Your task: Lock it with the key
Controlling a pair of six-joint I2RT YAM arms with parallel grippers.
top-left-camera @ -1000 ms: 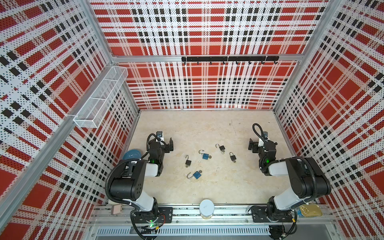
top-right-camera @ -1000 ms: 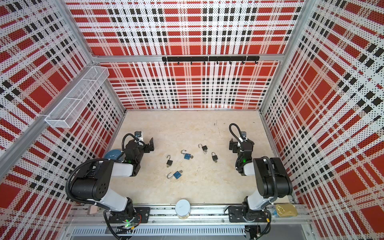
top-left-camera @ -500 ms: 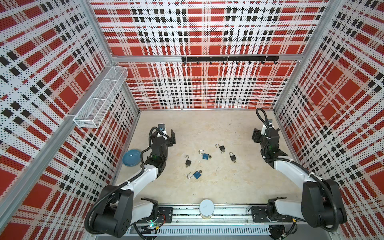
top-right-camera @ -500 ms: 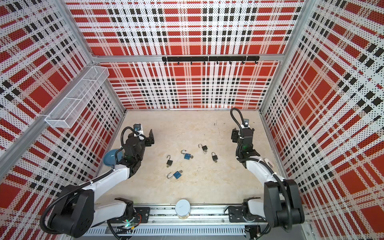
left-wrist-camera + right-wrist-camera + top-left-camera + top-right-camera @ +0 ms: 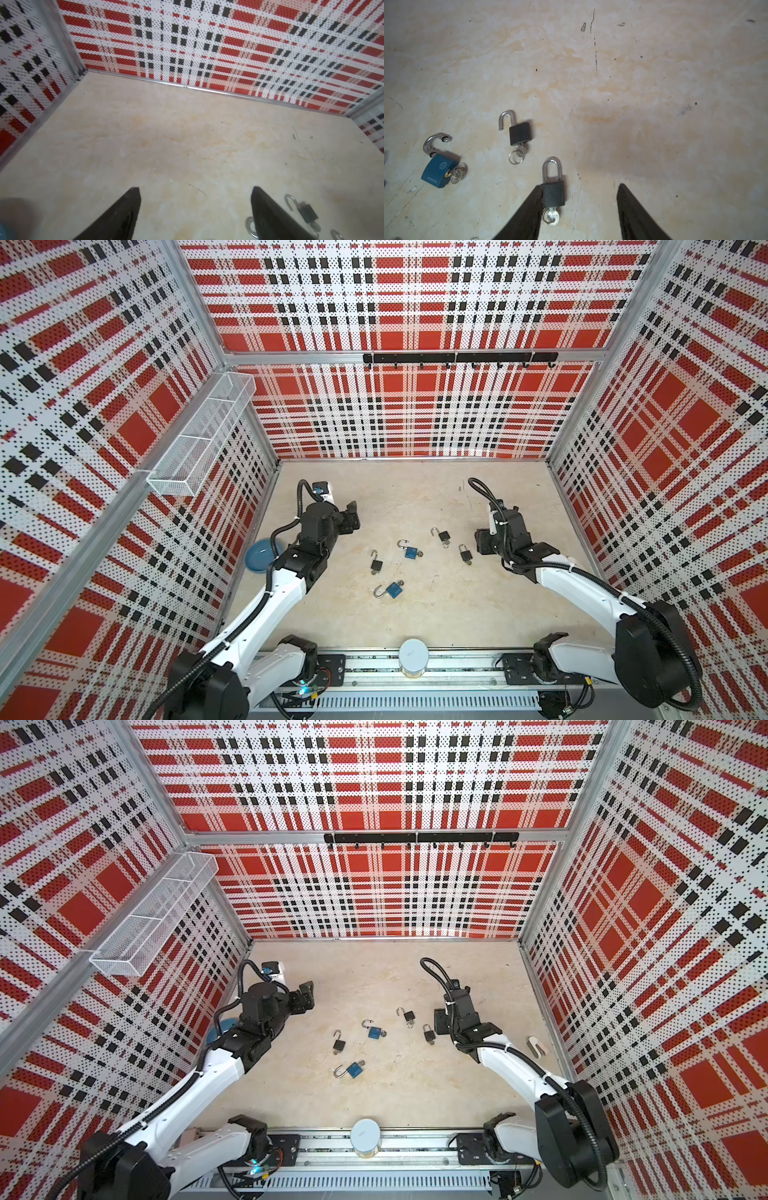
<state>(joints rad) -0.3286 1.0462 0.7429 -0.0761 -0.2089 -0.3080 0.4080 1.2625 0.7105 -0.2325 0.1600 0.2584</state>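
Arms unfolded vs a second ago: left arm (image 5: 266, 614) and right arm (image 5: 582, 585) now reach out over the table (image 5: 415, 622), claws drawn in toward its middle.
Right claw (image 5: 579, 207): jaws apart, clamped on nothing. Shut black padlock (image 5: 552, 193), key (image 5: 552, 217) in its base, lies in the gap between the fingers, hard against one finger (image 5: 529, 212) in the right wrist view; can't tell if they actually touch. Open black padlock (image 5: 520, 133) sits just past that fingertip, blue padlock (image 5: 439, 170) further out on the same side. Left claw (image 5: 354, 516): jaws apart, empty, bare table between and ahead of the tips; nearest lock is another black padlock (image 5: 376, 565), off to its side, not touching. None of these locks has shifted.
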